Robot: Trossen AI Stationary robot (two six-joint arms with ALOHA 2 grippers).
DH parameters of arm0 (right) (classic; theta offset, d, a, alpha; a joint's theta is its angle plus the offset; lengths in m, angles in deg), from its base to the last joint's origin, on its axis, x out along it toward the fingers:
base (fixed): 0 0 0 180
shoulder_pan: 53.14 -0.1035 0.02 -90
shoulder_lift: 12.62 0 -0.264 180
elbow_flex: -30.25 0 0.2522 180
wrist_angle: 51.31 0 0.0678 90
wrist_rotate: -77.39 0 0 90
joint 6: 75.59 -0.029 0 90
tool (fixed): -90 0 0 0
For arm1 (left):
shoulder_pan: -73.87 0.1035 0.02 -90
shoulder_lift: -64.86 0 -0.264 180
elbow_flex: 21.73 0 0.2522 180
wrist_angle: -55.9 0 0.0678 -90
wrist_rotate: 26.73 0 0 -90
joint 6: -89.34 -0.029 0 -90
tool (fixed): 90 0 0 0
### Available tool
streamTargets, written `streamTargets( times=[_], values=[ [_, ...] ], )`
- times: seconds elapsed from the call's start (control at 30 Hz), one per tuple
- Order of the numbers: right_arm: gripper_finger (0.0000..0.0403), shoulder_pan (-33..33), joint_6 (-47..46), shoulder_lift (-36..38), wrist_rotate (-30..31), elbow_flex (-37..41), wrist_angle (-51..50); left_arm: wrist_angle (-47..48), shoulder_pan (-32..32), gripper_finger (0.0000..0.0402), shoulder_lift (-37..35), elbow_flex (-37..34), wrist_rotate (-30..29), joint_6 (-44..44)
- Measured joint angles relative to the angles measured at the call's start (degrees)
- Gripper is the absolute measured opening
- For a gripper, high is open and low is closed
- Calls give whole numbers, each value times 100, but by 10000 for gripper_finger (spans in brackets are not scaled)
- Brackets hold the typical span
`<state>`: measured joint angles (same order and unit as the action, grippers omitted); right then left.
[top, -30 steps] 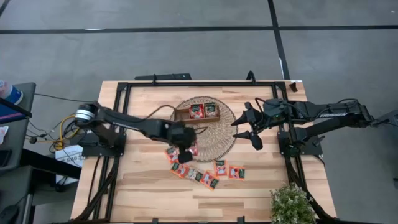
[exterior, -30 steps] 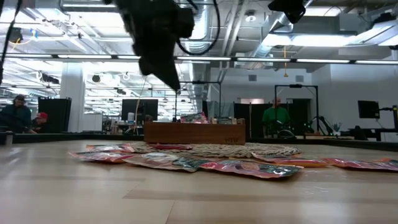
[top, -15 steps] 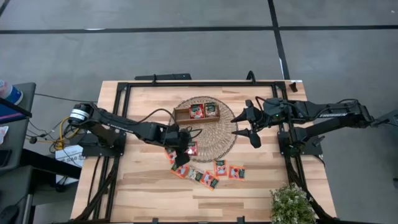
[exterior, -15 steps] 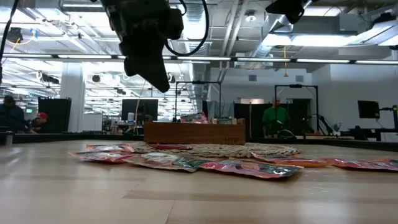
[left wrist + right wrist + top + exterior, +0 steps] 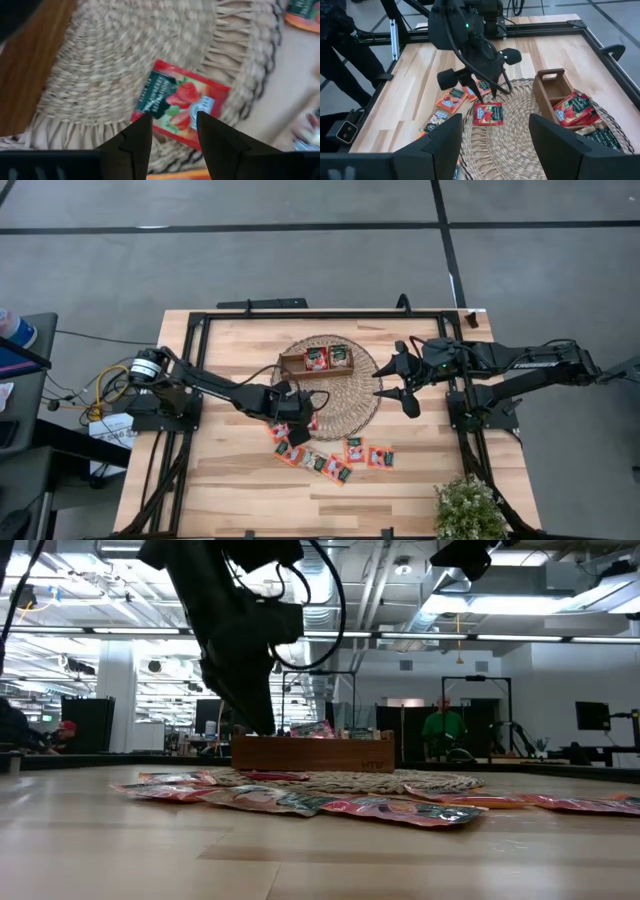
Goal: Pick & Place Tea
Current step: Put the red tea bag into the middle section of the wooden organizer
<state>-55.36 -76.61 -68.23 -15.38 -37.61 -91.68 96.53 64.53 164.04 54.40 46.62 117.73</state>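
The left hand (image 5: 172,137) has dropped low, fingers spread over a tea sachet (image 5: 181,103) on the woven mat (image 5: 125,55), ready to pinch.

Both arms are black with looping black cables; the right arm (image 5: 530,365) carries white lettering.

Woven mat (image 5: 357,408): 1. Wooden tray (image 5: 292,364): 1, on mat. Tea sachets (image 5: 354,450): 2 faces showing in tray, 1 on mat near its front edge, about 7 loose on table (image 5: 230,480) off mat; overlapping, exact total unclear. Potted plant (image 5: 468,510): 1, table's front right corner.
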Motion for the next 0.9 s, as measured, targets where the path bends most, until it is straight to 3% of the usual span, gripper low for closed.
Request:
streamTargets(
  times=[0.33, 0.9],
  values=[
    [224, 0, 7, 1, 0, 0, -19, -162, 35, 155, 101, 9, -203, 143],
    [224, 0, 59, 1, 2, 0, -74, -429, 395, 155, 1174, 64, 743, 570]
  ],
)
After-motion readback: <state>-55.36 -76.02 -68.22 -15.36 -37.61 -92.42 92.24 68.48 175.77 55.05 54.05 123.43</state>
